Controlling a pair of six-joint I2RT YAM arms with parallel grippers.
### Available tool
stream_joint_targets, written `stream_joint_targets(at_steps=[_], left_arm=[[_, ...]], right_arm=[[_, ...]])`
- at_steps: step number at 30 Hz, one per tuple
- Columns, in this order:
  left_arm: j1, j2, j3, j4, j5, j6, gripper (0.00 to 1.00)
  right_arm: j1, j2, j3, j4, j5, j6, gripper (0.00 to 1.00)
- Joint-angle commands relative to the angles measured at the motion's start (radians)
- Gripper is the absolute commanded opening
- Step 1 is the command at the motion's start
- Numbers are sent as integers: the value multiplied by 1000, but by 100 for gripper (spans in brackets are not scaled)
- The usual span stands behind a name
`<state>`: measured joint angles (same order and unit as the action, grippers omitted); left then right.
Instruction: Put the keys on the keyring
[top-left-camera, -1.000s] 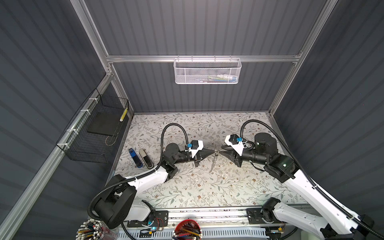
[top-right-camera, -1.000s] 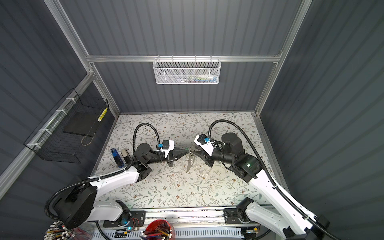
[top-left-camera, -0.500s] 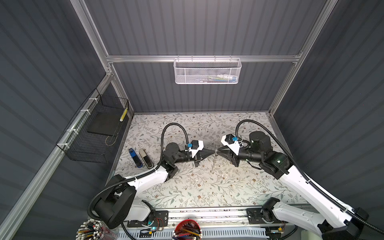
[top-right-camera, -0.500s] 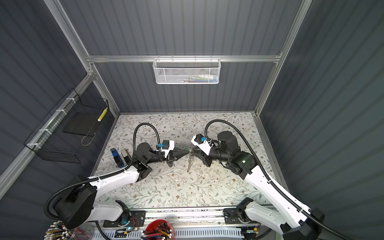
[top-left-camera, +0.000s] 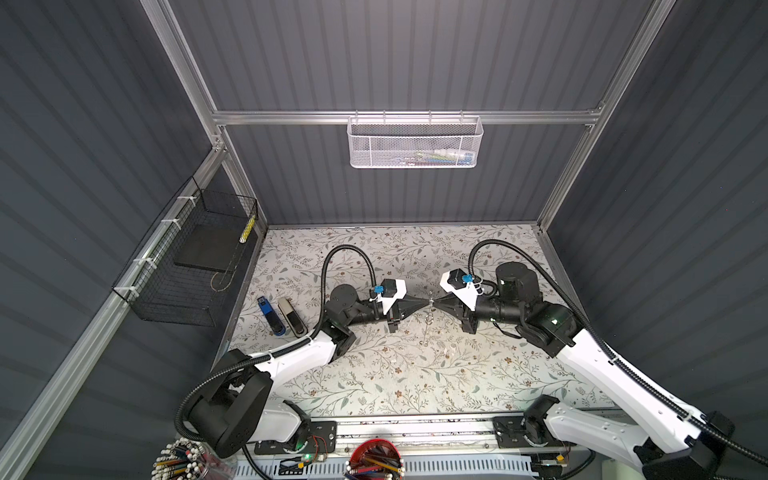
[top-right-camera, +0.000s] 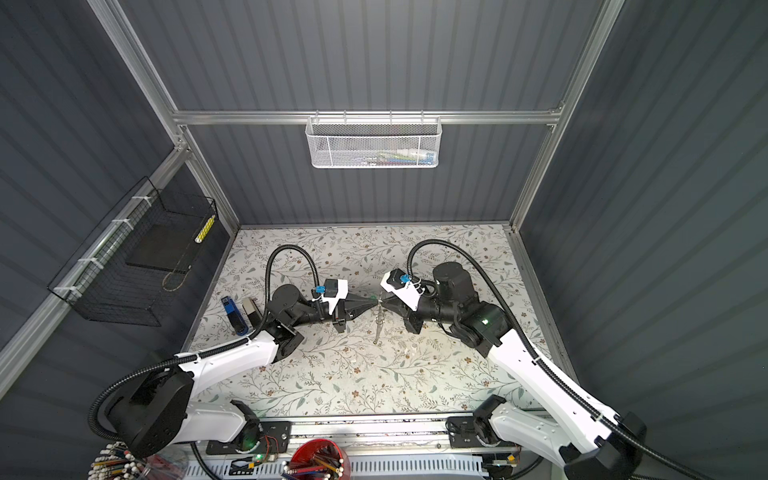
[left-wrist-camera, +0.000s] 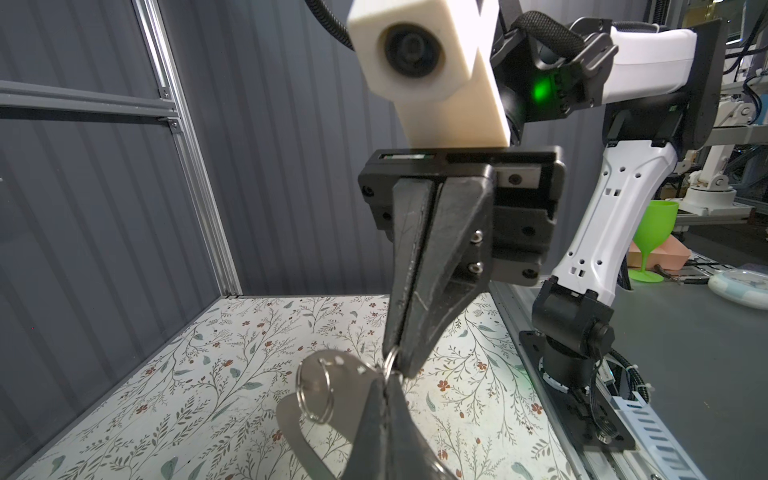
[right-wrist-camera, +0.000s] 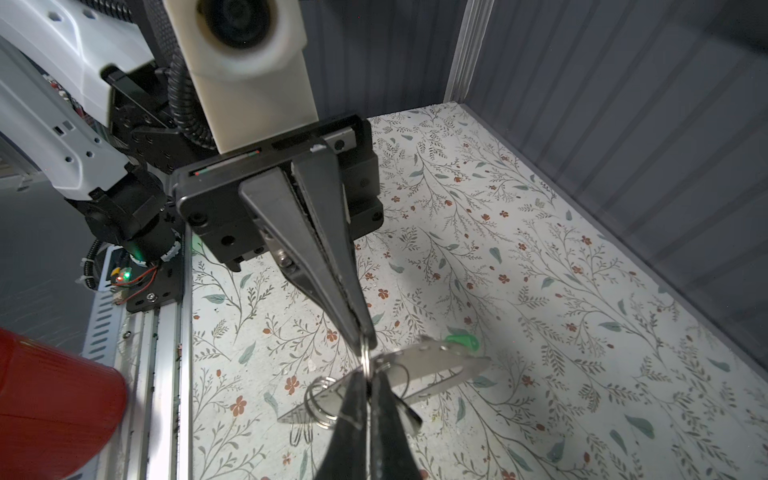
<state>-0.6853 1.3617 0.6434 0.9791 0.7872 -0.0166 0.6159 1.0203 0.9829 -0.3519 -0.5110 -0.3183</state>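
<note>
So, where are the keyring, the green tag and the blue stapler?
keyring (right-wrist-camera: 440, 361): right wrist view, flat metal body.
green tag (right-wrist-camera: 463, 338): right wrist view, its visible part.
blue stapler (top-left-camera: 270, 316): in a top view, its middle.

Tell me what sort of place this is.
Likely a robot lab cell staged as an office desk: an aluminium frame encloses the floral tabletop, a blue stapler lies on it, and a white mesh basket hangs on the back wall.
</note>
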Motion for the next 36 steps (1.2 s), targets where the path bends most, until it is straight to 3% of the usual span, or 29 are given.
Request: stream_joint_targets(at_steps=[1, 6, 8, 9, 17, 23, 36], left_arm=[[4, -16, 38, 8, 24, -7, 0], [4, -13, 46, -25, 28, 0, 1], [5, -32, 50, -87, 22, 39, 20], [7, -46, 57, -134, 15, 74, 23], [12, -153, 289, -968, -46, 661, 22], [7, -138, 353, -1092, -64, 777, 22], [-42, -106, 394, -1132, -74, 814, 24]], right_arm=[[-3, 0, 15, 10, -22, -4, 0], [-2, -5, 16, 5, -15, -12, 0], [-3, -8, 24, -15, -2, -18, 0], [-3, -8, 30, -30, 6, -24, 0], [-4, 57, 158, -319, 60, -90, 0], [-5, 131, 247, -442, 41, -104, 0], [-5, 198, 319, -530, -6, -113, 0]])
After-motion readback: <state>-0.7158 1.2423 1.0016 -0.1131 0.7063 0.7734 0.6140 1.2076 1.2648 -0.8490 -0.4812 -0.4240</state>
